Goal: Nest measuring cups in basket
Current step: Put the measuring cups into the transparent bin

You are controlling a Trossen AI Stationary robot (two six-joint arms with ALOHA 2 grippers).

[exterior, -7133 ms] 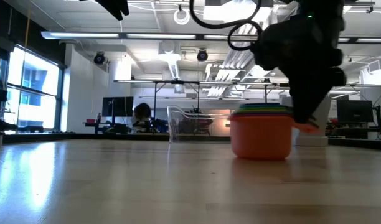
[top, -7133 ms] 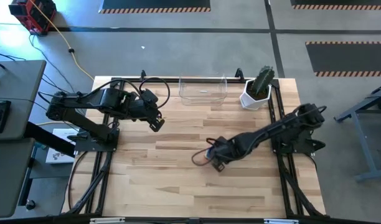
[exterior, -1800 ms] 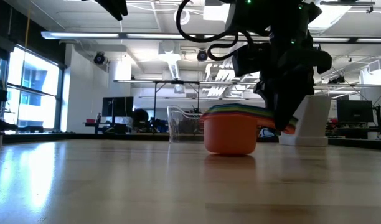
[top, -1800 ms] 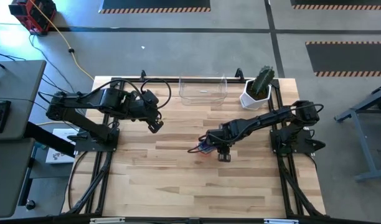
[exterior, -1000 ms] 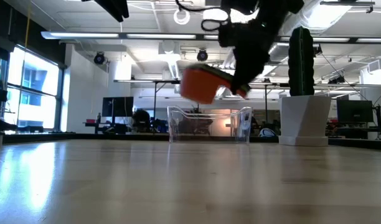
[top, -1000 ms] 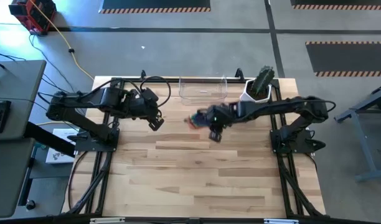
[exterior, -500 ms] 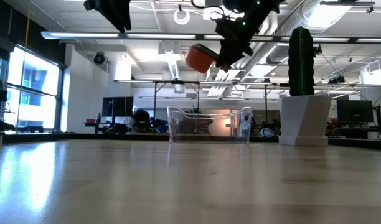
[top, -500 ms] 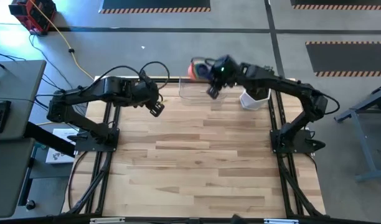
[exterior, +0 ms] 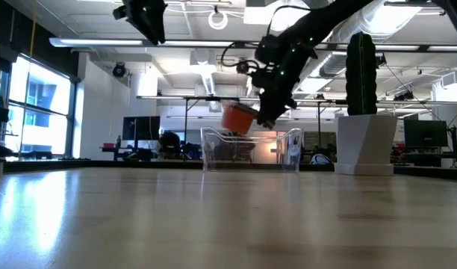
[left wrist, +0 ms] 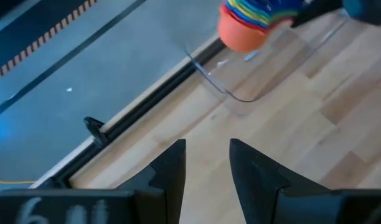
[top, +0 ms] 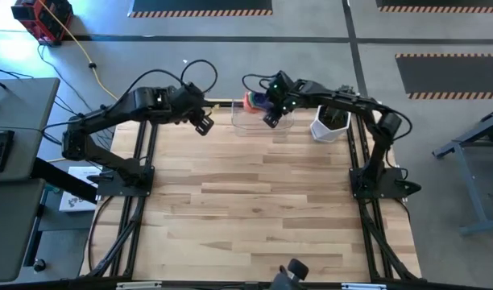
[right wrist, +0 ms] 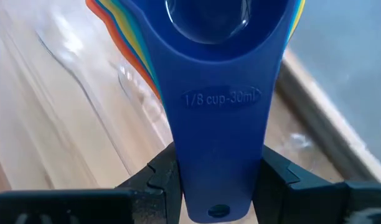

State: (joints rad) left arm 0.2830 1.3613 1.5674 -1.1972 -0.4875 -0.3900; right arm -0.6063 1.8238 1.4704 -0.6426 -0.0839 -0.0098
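The measuring cups (top: 253, 100) are nested in one stack, orange outermost (exterior: 237, 118) and a blue one on top. My right gripper (top: 271, 110) is shut on their stacked handles and carries them in the air over the far left corner of the clear basket (top: 263, 122), which rests on the table by its far edge. My left gripper (top: 203, 125) hangs open with nothing in it, above the table left of the basket. In the left wrist view the stack (left wrist: 243, 25) shows above the basket's corner (left wrist: 231, 93). My right gripper pinches the stacked handles by their two long edges, near their free end (right wrist: 220, 155). One finger (right wrist: 160, 177) is on each side, and the blue handle is uppermost. The fingers slant down and lie along the handles. The stack hangs clear of the basket, slightly tilted.
A white pot with a green cactus (top: 333, 117) stands just right of the basket at the table's far edge. The wooden tabletop (top: 263, 209) lies bare nearer the front. Beyond the far edge lies grey floor.
My right gripper has carried the cup stack from above the table's middle toward the far edge, to over the basket's far left corner, and its wrist has rolled somewhat. My left gripper has swung toward the far edge, still open.
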